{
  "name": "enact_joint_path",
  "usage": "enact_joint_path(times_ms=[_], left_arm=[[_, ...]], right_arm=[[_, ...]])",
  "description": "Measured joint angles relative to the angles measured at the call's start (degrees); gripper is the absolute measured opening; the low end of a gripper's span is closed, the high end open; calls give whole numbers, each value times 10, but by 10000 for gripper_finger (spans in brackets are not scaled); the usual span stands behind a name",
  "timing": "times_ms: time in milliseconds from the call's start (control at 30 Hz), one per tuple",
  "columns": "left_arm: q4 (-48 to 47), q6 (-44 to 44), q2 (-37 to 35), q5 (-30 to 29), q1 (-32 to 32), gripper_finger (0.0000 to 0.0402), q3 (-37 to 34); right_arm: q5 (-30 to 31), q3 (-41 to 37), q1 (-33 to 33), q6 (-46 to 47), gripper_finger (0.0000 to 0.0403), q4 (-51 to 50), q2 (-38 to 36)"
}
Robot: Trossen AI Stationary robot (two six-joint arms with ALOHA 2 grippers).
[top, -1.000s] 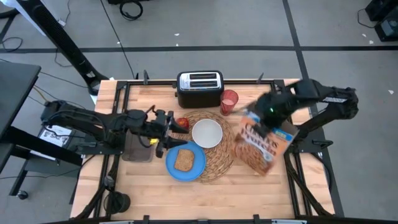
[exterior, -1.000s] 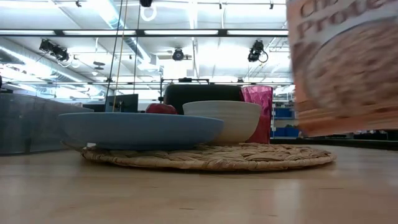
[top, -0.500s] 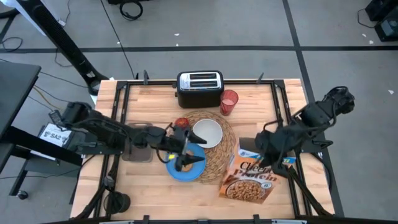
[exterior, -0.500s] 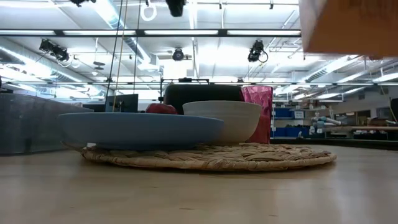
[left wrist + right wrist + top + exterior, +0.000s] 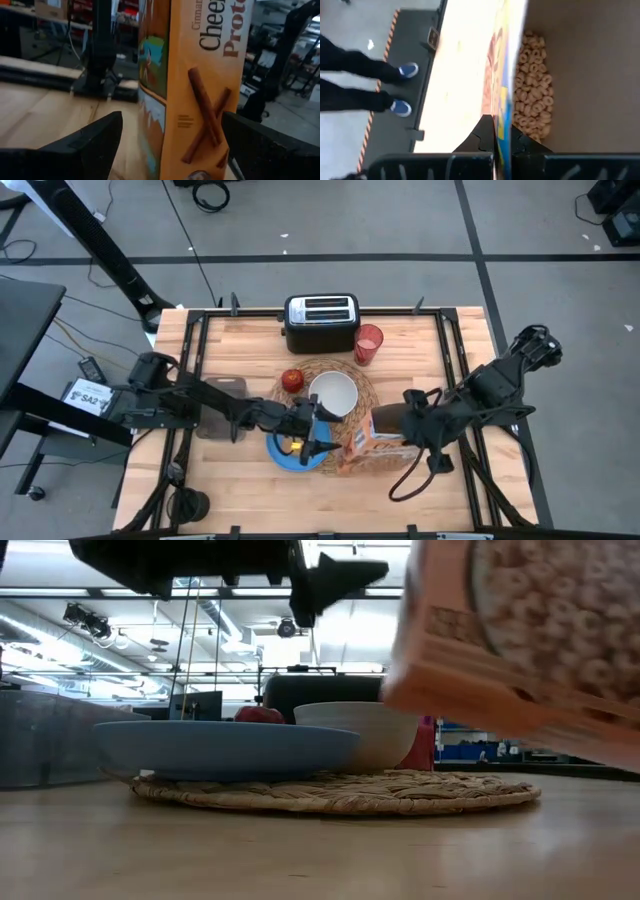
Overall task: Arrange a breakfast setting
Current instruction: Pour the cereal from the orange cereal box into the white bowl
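While both arms reach toward the middle of the table point(image 5: 240, 480) in the high view, they meet over the lower centre of the frame. The left arm stretches low from the left edge, its forearm over the grey tray point(image 5: 215, 422). The left gripper point(image 5: 318, 442) hangs over the blue plate point(image 5: 282, 452) with its fingers spread wide, holding nothing. In the left wrist view its two dark fingers point(image 5: 87, 145) sit at either side of the frame, with the box point(image 5: 197, 85) upright between them and a little beyond.

The right arm comes in from the right edge, bent at the elbow, wrist pointing left. The right gripper point(image 5: 410, 440) is clamped on the top edge of the box point(image 5: 368, 450), which hangs tilted just right of the plate. In the right wrist view its fingers point(image 5: 487, 135) pinch one wall of the open box point(image 5: 560, 75), and cereal rings show inside. In the low view the box point(image 5: 520, 630) fills the upper right, clear of the table.

The box face reads "Chee" above "Prote" in the left wrist view; the rest is cut off.

The round placemat point(image 5: 365, 395) lies at the table's centre. On it sit the white bowl point(image 5: 333, 392) and the apple point(image 5: 292, 380); the plate overlaps its lower left edge. The red cup point(image 5: 368, 343) stands at centre top, beside the toaster point(image 5: 320, 320).

In the right wrist view, a person's legs and blue shoes point(image 5: 400, 107) show on the floor.
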Motion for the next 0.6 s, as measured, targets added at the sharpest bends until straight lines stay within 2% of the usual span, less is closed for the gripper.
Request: enact_joint_path(times_ms=[267,433,600], left_arm=[[28,21,27,33,-4,346,0],[30,11,31,64,0,346,0],[1,40,31,63,4,346,15]], right_arm=[[14,0,-1,-23,1,-1,35],[55,1,-2,-42,1,-6,47],[80,1,-11,-41,2,-5,52]])
